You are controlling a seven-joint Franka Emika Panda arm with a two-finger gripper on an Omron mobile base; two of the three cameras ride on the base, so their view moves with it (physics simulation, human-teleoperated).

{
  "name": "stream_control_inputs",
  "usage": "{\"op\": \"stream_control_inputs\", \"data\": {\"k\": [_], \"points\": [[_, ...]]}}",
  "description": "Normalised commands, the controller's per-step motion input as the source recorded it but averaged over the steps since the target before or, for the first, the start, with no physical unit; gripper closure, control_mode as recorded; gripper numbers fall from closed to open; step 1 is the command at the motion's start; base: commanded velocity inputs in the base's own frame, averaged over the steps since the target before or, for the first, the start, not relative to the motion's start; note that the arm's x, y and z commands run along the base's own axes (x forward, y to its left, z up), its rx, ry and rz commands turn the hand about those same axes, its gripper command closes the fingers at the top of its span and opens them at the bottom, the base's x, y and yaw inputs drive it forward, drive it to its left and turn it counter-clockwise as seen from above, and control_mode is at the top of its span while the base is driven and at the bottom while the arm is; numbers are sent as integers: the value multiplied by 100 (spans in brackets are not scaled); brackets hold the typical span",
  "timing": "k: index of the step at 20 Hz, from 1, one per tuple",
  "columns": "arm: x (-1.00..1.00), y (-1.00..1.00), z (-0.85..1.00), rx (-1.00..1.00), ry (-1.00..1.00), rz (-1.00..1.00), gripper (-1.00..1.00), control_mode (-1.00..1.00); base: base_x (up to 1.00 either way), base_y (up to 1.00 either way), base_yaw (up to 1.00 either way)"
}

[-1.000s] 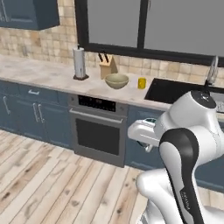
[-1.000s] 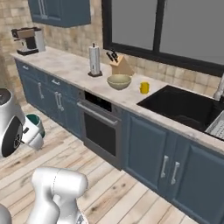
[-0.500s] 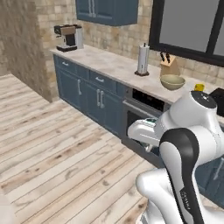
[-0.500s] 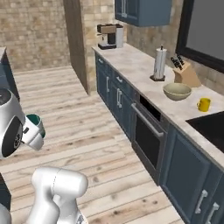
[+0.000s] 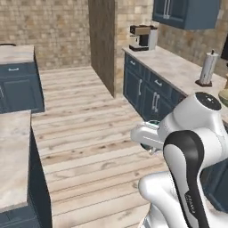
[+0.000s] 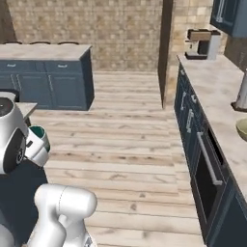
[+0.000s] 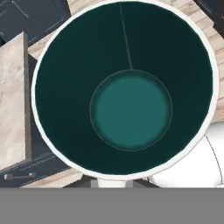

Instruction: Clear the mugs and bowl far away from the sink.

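Observation:
A teal mug (image 7: 130, 109) fills the hand view, seen from straight above its dark inside and pale rim. My gripper (image 6: 38, 145) is shut on this mug and holds it close to the arm's body, above the wooden floor. The mug's teal rim (image 6: 36, 130) peeks out beside the arm, and a sliver of the mug (image 5: 152, 124) shows behind the forearm. The olive-tan bowl (image 6: 242, 128) sits on the beige counter at the far right edge, well away from the gripper. The sink is out of view.
A coffee machine (image 5: 142, 37) and a paper towel roll (image 5: 205, 67) stand on the long counter (image 6: 212, 87) on the right, with an oven (image 6: 210, 169) below. A stone-tiled wall (image 5: 102, 40) ends that counter. An island counter (image 5: 13, 156) lies to the left. Open wooden floor lies between.
The whole scene has swung as the base turns left: the sink has slid out of view and the bowl to the right edge. The mug stays held in the gripper.

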Motion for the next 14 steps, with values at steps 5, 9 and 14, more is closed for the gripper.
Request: {"op": "stream_control_inputs", "data": {"k": [5,9,14], "points": [[0,0,0,0,0,0,100,100,0,-33,66],[0,0,0,0,0,0,100,100,19,-33,68],[0,0,0,0,0,0,100,100,51,-40,67]]}}
